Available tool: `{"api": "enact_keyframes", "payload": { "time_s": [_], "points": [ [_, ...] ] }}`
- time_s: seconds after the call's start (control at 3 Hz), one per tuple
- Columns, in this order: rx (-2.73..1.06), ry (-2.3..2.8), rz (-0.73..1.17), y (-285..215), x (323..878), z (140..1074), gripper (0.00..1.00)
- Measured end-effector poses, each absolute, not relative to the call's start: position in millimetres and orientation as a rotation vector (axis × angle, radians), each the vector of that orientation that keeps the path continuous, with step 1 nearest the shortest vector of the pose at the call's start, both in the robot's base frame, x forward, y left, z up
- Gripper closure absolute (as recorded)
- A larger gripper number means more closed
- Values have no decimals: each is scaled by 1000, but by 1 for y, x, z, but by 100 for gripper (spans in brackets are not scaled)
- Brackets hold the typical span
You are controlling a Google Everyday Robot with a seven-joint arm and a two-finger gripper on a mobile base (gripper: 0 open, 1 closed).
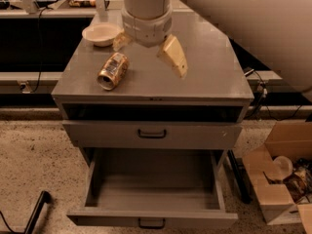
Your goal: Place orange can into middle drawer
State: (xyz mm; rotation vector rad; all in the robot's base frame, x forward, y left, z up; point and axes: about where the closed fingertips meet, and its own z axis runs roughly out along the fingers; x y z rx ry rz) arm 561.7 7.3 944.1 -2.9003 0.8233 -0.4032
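Up on the grey metal table (209, 67), the dented orange-gold drinks can (113, 70) lies on its side, near the white bowl (101, 34). Just beside it hovers the cream claw (149, 61), fingers (171, 55) spread and empty. Below, the wide grey middle drawer (152, 218) stands open.

orange can (113, 70) — lying on cabinet (209, 79) | middle drawer (152, 195) — open | claw (150, 57) — spread, beside can

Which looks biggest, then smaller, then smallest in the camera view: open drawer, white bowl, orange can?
1. Middle drawer, open: largest by far.
2. White bowl and orange can: look alike; the bowl sits farther back, so unranked.
The gripper, open, hangs above the cabinet top beside the can.
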Motion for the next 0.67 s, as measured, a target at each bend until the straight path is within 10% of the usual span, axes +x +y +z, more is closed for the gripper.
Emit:
{"api": "enact_keyframes", "payload": {
  "time_s": [0.67],
  "points": [
    [-2975,592,-366,79,630,909,0]
  ]
}}
